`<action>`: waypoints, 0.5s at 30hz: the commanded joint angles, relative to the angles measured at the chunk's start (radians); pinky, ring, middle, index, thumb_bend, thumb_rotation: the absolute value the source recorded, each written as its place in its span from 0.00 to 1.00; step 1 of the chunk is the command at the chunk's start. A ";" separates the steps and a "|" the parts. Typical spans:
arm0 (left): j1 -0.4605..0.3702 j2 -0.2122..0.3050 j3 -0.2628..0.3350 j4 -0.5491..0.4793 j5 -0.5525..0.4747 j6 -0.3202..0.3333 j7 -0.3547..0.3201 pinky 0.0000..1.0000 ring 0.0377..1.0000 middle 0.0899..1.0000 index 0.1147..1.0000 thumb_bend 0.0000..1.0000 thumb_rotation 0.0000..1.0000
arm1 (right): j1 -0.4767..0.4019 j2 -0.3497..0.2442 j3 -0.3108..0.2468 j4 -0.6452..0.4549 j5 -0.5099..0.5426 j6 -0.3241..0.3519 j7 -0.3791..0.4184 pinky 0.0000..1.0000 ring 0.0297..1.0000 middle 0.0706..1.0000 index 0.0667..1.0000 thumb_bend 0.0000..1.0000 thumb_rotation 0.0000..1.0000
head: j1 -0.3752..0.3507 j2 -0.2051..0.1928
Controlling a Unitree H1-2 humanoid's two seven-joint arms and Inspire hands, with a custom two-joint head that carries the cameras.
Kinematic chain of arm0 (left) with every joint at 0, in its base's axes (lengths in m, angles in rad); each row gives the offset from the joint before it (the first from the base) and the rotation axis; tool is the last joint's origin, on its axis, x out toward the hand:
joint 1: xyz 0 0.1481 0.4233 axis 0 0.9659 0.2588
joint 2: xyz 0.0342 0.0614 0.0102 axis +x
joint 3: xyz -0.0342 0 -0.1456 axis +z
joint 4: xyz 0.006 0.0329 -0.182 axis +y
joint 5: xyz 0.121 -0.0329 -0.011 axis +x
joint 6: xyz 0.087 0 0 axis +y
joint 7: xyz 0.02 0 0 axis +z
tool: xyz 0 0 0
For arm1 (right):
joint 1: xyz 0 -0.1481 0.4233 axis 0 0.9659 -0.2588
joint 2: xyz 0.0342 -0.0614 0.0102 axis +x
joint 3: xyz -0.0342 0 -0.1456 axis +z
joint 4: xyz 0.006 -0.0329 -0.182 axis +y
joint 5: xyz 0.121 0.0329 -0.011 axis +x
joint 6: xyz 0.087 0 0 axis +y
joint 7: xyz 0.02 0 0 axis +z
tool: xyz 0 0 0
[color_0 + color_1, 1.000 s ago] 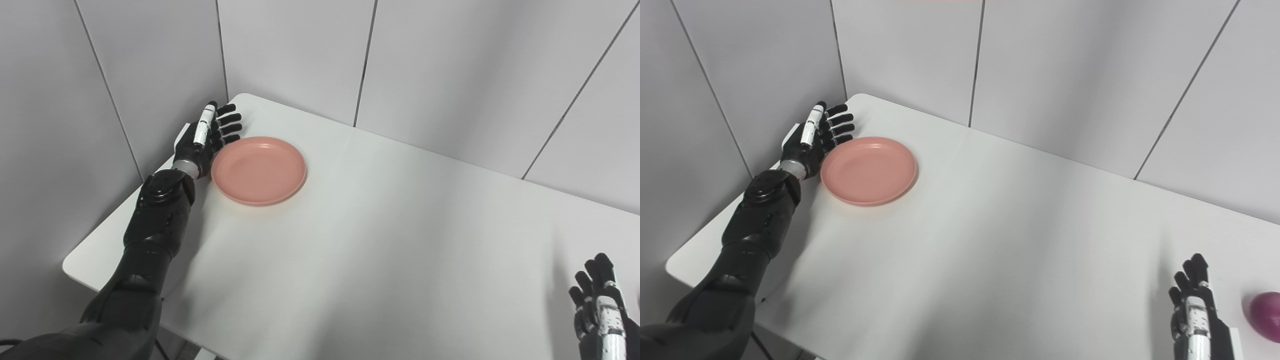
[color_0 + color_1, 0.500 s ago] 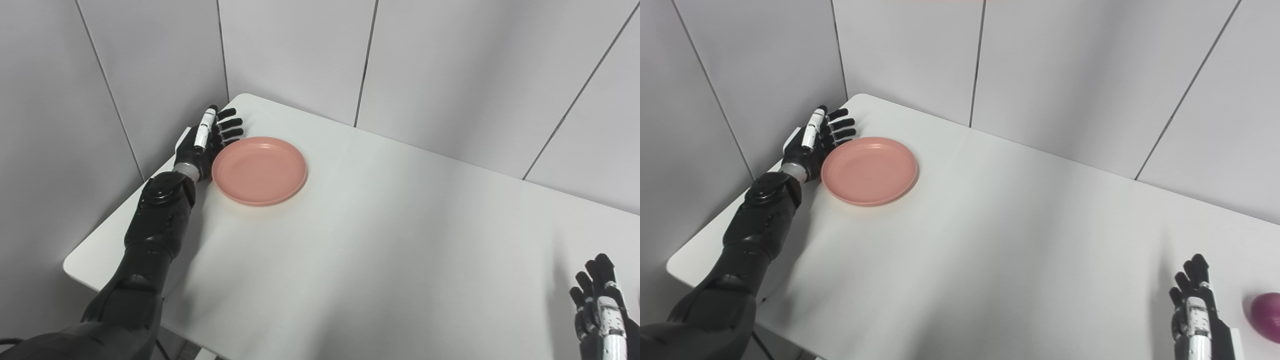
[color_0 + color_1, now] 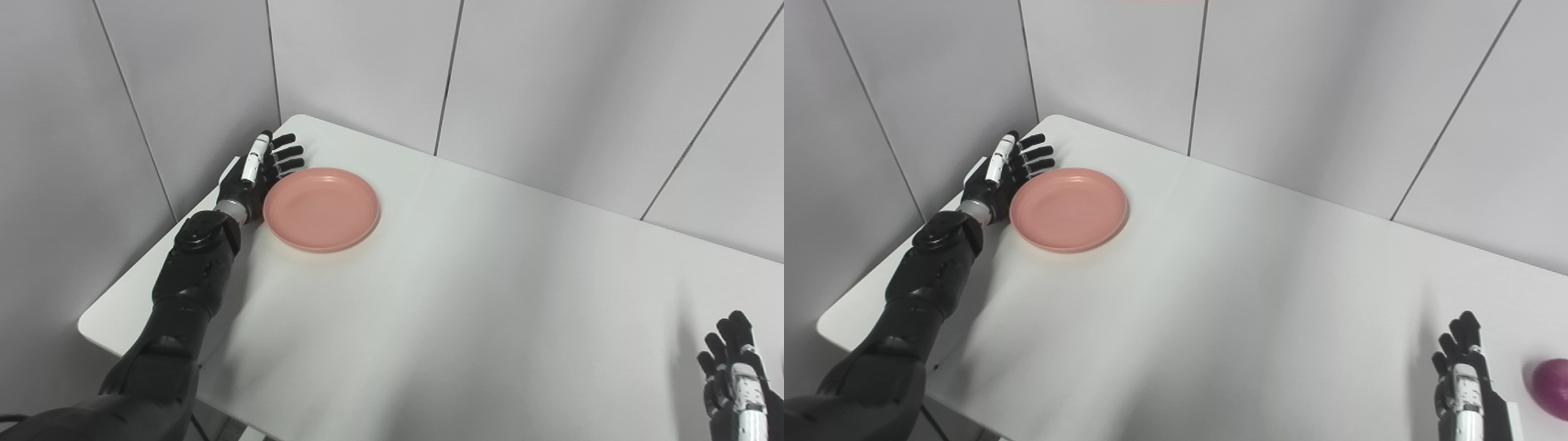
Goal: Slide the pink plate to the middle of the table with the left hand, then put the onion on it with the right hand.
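**Plate far left, onion near right**

The plate (image 3: 1068,209) lies near the bench's (image 3: 1213,294) far left corner, the left hand (image 3: 1001,174) touching its left rim. The onion (image 3: 1551,378) sits at the near right edge, the right hand (image 3: 1464,383) just left of it.

Pink plate (image 3: 321,209) smooth matt plastic; table (image 3: 465,294) smooth white, faint sheen; onion (image 3: 1552,378) glossy purple skin

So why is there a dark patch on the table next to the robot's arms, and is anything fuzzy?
Left eye view: the left hand and its arm cast a soft grey shadow on the table; the pink plate looks sharp, without glare. Right eye view: a shadow stands beside the right hand, and the onion is cut off by the picture's edge.
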 commanded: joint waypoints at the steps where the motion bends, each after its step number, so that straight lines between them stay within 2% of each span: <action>1: -0.024 0.028 -0.003 -0.022 -0.006 0.010 -0.019 0.75 0.76 0.75 0.74 0.29 1.00 | -0.014 -0.003 -0.003 -0.028 0.001 -0.014 0.002 1.00 1.00 1.00 1.00 0.00 1.00 | -0.002 0.000; 7: -0.019 0.017 -0.008 -0.042 -0.001 0.033 -0.009 0.73 0.75 0.75 0.74 0.30 1.00 | -0.013 -0.001 -0.001 -0.033 -0.001 -0.016 0.002 1.00 1.00 1.00 1.00 0.00 1.00 | -0.006 0.004; 15: -0.019 0.010 -0.020 -0.044 0.000 0.025 -0.022 0.73 0.75 0.75 0.73 0.29 1.00 | -0.011 0.002 -0.001 -0.034 0.001 -0.015 0.000 1.00 1.00 1.00 1.00 0.00 1.00 | -0.010 0.007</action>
